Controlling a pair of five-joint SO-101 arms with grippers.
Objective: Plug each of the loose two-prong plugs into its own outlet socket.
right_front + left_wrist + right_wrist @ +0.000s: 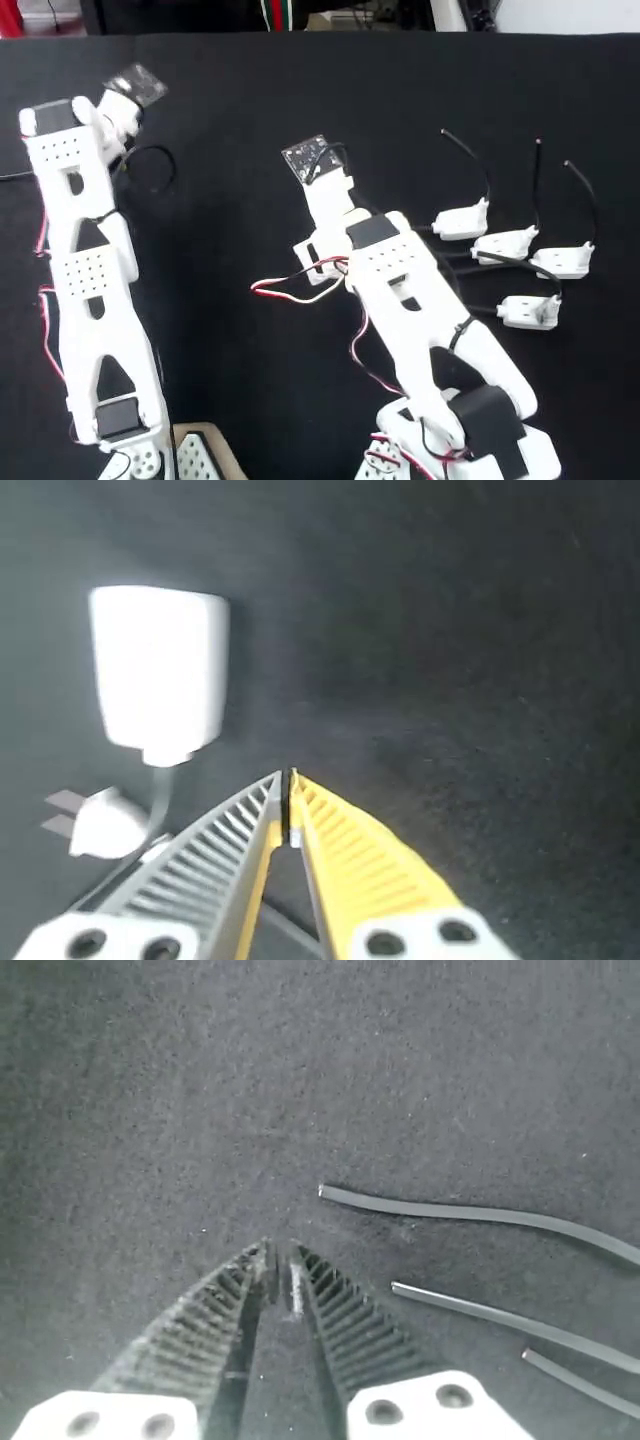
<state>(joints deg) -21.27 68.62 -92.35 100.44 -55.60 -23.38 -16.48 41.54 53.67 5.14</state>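
Observation:
A white outlet socket block [158, 670] lies on the black cloth ahead of my left gripper [288, 782], which is shut with nothing in it. Beside the block rests a loose white two-prong plug [95, 825], its prongs pointing away from the fingers. My right gripper [278, 1257] is shut and empty, low over the cloth near three black cable ends [450, 1210]. In the high view, several white plug and socket pieces [505, 243] with black cables lie right of the right arm [400, 290]. The left arm [85, 260] stretches toward the far left.
A black cable [155, 165] loops on the cloth beside the left arm's wrist. Red and white wires [290, 288] hang from the right arm. A tan and white base piece [200, 452] sits at the near edge. Open black cloth [230, 200] lies between the arms.

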